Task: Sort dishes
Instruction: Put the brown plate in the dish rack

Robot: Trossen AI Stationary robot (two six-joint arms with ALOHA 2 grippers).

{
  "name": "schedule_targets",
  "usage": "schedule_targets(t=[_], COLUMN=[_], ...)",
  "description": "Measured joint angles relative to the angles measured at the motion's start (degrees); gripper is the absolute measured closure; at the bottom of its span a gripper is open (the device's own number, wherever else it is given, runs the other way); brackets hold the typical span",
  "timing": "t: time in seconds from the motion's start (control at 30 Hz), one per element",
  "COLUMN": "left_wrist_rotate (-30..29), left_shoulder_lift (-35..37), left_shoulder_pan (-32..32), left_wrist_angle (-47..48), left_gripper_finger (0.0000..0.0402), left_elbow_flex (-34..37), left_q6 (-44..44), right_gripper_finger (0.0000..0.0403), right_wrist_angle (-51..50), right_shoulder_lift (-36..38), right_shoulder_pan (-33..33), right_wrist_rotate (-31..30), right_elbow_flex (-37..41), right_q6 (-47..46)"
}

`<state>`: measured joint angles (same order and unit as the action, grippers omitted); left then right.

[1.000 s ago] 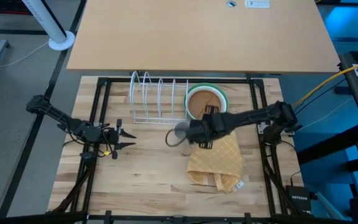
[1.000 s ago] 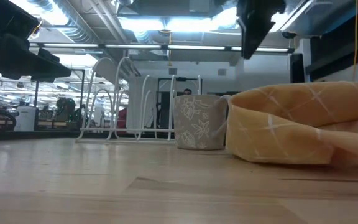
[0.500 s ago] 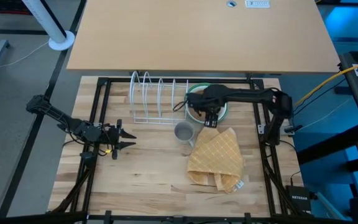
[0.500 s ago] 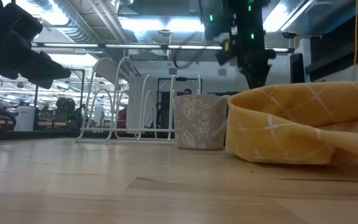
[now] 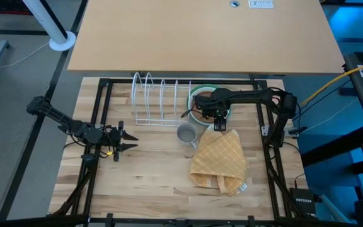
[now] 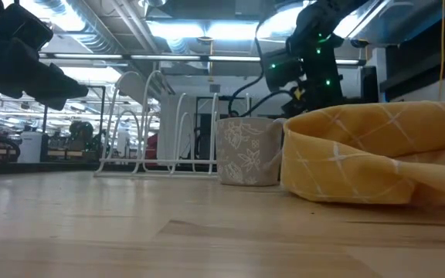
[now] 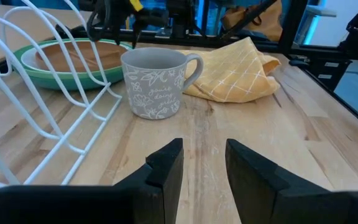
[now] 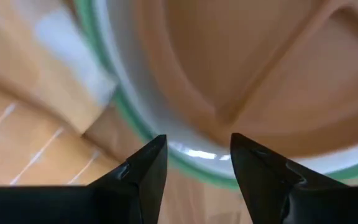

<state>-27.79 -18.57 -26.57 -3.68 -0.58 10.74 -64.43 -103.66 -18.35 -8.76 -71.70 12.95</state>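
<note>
The plates lie stacked at the far right, next to the wire rack: a brown wooden plate (image 5: 205, 103) on top, a white one (image 8: 135, 106) under it, a green one (image 5: 225, 104) below. No dark teal plate shows. My right gripper (image 5: 218, 121) is open, pointing down over the stack's near rim; the white and green rims (image 8: 194, 155) lie between its fingertips (image 8: 194, 168). I cannot tell whether it touches them. My left gripper (image 5: 123, 140) waits open at the left, clear of everything; it also shows in its own wrist view (image 7: 201, 165).
A white wire rack (image 5: 159, 101) stands left of the plate stack. A grey flowered mug (image 5: 186, 133) stands near the stack, and a crumpled yellow checked cloth (image 5: 219, 161) lies nearer still, on the right. Bare wooden table (image 5: 144, 176) lies at the near left.
My right gripper has gone from above the mug and cloth toward the far edge, over the plate stack. It has then come down to the stack's near rim. The plates, mug and cloth have stayed in place.
</note>
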Motion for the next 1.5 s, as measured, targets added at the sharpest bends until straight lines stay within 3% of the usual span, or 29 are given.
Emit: schedule_targets(t=[0.53, 0.67, 0.97, 1.13, 1.5], left_wrist_rotate=[0.0, -0.01, -0.02, -0.02, -0.04], left_shoulder_lift=[0.0, 0.0, -0.01, 0.0, 0.0], left_shoulder_pan=[0.0, -0.01, 0.0, 0.0, 0.0], left_wrist_angle=[0.0, -0.01, -0.01, 0.0, -0.01], left_gripper_finger=[0.0289, 0.0289, 0.0289, 0.0289, 0.0289], left_elbow_flex=[0.02, 0.02, 0.01, 0.0, 0.01], left_q6=[0.0, 0.0, -0.01, -0.02, -0.02], right_gripper_finger=[0.0226, 0.0263, 0.039, 0.0375, 0.0387], right_wrist_angle=[7.89, 7.97, 8.01, 7.43, -0.28], right_shoulder_lift=[0.13, 0.11, 0.04, 0.02, 0.75], right_shoulder_pan=[-0.04, -0.04, 0.01, -0.04, -0.02], right_wrist_rotate=[-1.77, -1.59, -0.7, -1.17, -1.92], right_elbow_flex=[3.88, 3.94, 3.86, 3.88, 2.28], right_q6=[3.05, 3.04, 3.05, 1.27, -1.01])
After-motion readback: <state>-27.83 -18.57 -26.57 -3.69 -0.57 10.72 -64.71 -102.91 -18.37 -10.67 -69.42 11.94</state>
